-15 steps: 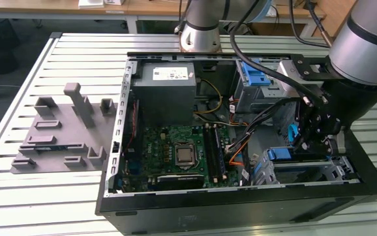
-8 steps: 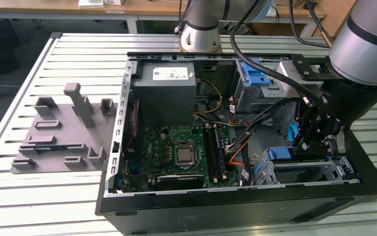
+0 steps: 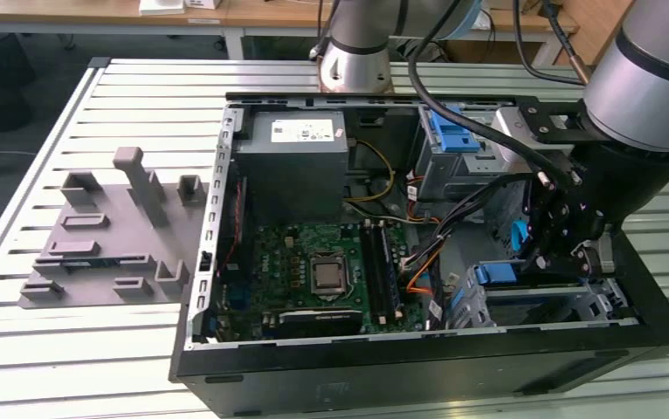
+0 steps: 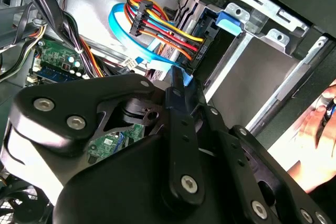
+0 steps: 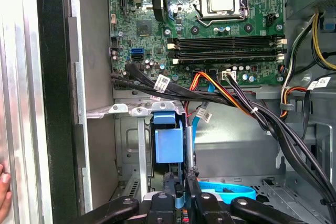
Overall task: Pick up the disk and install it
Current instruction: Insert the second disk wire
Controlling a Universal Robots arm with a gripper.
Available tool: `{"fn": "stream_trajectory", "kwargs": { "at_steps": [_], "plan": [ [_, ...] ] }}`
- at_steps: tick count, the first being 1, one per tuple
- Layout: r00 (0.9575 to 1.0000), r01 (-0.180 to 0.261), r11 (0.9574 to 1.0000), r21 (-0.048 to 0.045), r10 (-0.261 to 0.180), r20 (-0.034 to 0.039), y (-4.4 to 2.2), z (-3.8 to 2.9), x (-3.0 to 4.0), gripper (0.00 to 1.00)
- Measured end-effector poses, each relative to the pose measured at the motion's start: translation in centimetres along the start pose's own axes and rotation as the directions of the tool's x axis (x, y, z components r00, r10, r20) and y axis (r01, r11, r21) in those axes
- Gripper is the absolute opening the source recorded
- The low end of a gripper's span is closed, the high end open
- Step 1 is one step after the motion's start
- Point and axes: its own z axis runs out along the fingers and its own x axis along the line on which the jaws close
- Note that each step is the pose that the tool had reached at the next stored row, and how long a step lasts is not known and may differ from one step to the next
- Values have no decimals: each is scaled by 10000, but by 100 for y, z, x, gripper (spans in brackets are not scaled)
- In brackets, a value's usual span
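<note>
The disk [image 5: 169,145] is seen edge-on, with its blue carrier frame showing in both wrist views; its metal face is hidden. My gripper [image 5: 181,192] is shut on the disk [image 4: 177,74] inside the open computer case, and the black fingers [image 4: 184,129] stand close together on the blue edge. In the exterior view the gripper [image 3: 550,249] hangs over the metal drive bay [image 3: 544,301] at the case's near right corner, with the disk [image 3: 519,236] beside it. A blue tab [image 3: 495,272] sits in the bay.
Bundled cables [image 4: 163,24] and a blue flat cable [image 5: 226,188] run close to the bay. The motherboard [image 3: 311,271] and the grey power supply [image 3: 293,153] take up the case's left half. A grey fixture [image 3: 113,236] lies on the table. A person's hand [image 4: 315,129] is beside the case.
</note>
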Motion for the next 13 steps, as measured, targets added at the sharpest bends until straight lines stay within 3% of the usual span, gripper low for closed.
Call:
{"fn": "stream_trajectory", "kwargs": {
  "at_steps": [3, 4, 13],
  "plan": [
    [10000, 0, 10000, 0, 0, 0, 0, 0, 0, 25],
    [10000, 0, 10000, 0, 0, 0, 0, 1, 0, 31],
    [10000, 0, 10000, -1, 0, 17, -1, -32, 1, 31]
  ]
}}
